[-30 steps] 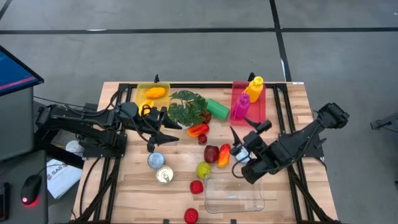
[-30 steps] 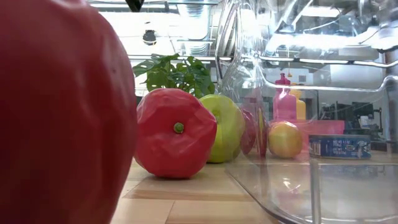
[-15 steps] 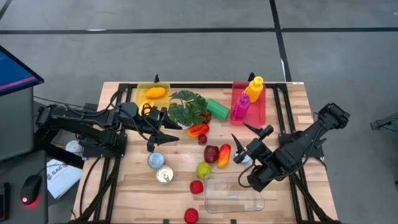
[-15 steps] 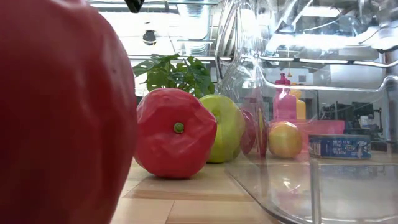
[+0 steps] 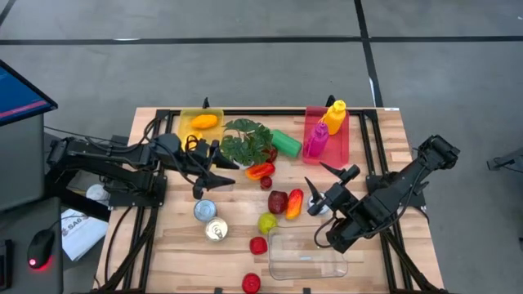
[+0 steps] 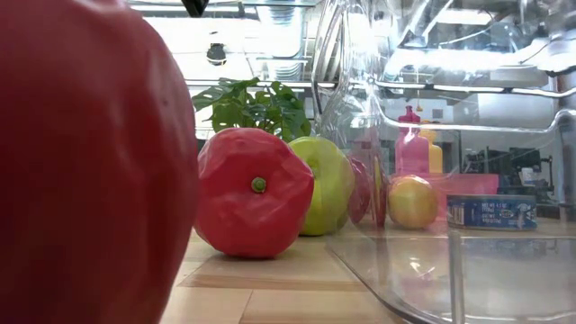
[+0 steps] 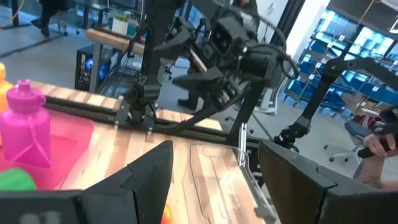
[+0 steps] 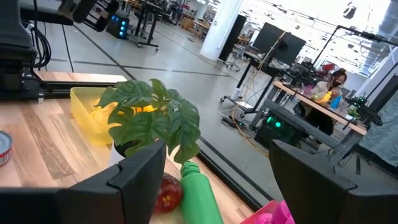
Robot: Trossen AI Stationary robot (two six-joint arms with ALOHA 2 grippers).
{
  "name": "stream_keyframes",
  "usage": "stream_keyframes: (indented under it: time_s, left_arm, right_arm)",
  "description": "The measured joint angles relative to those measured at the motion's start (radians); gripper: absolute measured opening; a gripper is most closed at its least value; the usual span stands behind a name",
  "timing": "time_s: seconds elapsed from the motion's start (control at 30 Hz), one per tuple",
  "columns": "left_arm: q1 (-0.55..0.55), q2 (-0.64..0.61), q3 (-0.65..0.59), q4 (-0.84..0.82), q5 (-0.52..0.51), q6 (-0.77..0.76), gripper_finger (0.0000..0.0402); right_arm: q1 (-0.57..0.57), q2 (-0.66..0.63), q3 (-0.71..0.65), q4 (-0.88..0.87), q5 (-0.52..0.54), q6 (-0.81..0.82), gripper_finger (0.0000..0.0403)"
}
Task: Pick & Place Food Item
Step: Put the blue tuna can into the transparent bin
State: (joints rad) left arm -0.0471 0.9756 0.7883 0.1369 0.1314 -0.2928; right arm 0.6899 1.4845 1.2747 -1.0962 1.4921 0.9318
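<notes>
Toy foods lie mid-table: a dark red apple (image 5: 278, 201), a red-orange pepper (image 5: 294, 202), a green fruit (image 5: 267, 222), a red-orange piece (image 5: 260, 171) and red pieces (image 5: 258, 245) (image 5: 251, 282). A clear container (image 5: 306, 255) rests flat on the table near the front edge. My left gripper (image 5: 217, 172) hovers open left of the foods, above the table. My right gripper (image 5: 321, 176) hovers open just right of the pepper and apple. Both wrist views show open fingers, left (image 7: 214, 180) and right (image 8: 217, 180), with nothing between them.
A potted plant (image 5: 248, 140) and a green bottle (image 5: 286, 143) stand behind the foods. A yellow bin (image 5: 201, 122) holds an orange piece; a pink bin (image 5: 327, 135) holds two bottles. Two cans (image 5: 204, 211) (image 5: 216, 231) stand at front left.
My right gripper has swung a short way toward the table's near edge, away from the pink bin, and then stopped. It stays open. No food item has moved.
</notes>
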Motion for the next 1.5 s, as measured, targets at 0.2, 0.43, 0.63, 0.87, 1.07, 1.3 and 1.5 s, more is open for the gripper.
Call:
stream_keyframes:
  time_s: [0.2, 0.43, 0.63, 0.87, 1.07, 1.3, 1.5]
  left_arm:
    - [0.000, 0.000, 0.000, 0.003, 0.000, 0.108, 0.0227]
    - [0.000, 0.000, 0.000, 0.001, -0.029, 0.139, 0.0227]
    - [0.000, 0.000, 0.000, -0.001, -0.029, 0.138, 0.0227]
    - [0.000, 0.000, 0.000, -0.002, -0.030, 0.139, 0.0227]
    - [0.000, 0.000, 0.000, -0.002, -0.030, 0.139, 0.0227]
    - [0.000, 0.000, 0.000, -0.002, -0.030, 0.139, 0.0227]
    - [0.000, 0.000, 0.000, -0.001, -0.030, 0.139, 0.0227]
  right_arm:
    - [0.000, 0.000, 0.000, 0.000, -0.004, 0.000, 0.0280]
    - [0.000, 0.000, 0.000, 0.000, -0.027, 0.001, 0.0229]
    - [0.000, 0.000, 0.000, -0.011, -0.027, 0.000, 0.0126]
    - [0.000, 0.000, 0.000, -0.027, -0.026, 0.001, 0.0048]
    - [-0.027, 0.001, 0.000, 0.025, -0.029, 0.003, 0.0025]
    - [-0.065, 0.001, 0.000, 0.037, -0.029, 0.002, 0.0020]
    - [-0.071, 0.001, 0.000, 0.036, -0.030, 0.001, 0.0020]
